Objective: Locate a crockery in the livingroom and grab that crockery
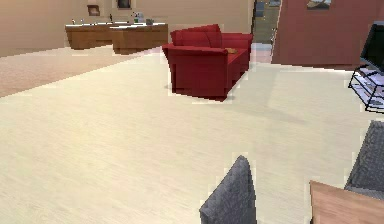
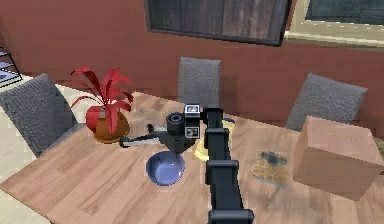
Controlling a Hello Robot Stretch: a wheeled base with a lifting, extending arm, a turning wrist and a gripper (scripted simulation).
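In the arm side view a round blue-grey bowl [image 2: 165, 170] lies on the wooden table [image 2: 90, 185], just left of the dark arm bar. The gripper [image 2: 128, 142] reaches left above the bowl, its dark body beside the two white marker squares. Its thin fingers end close to a brown pot with a red-leaved plant [image 2: 105, 118]. I cannot tell whether the gripper holds anything.
On the table also lie a yellow object [image 2: 203, 152] beside the arm, a small dark item [image 2: 268, 160] and a cardboard box [image 2: 337, 155]. Grey chairs [image 2: 200, 80] ring the table. In the forward view a red sofa [image 1: 207, 60] stands across the pale floor, with wooden cabinets [image 1: 118, 36] behind it.
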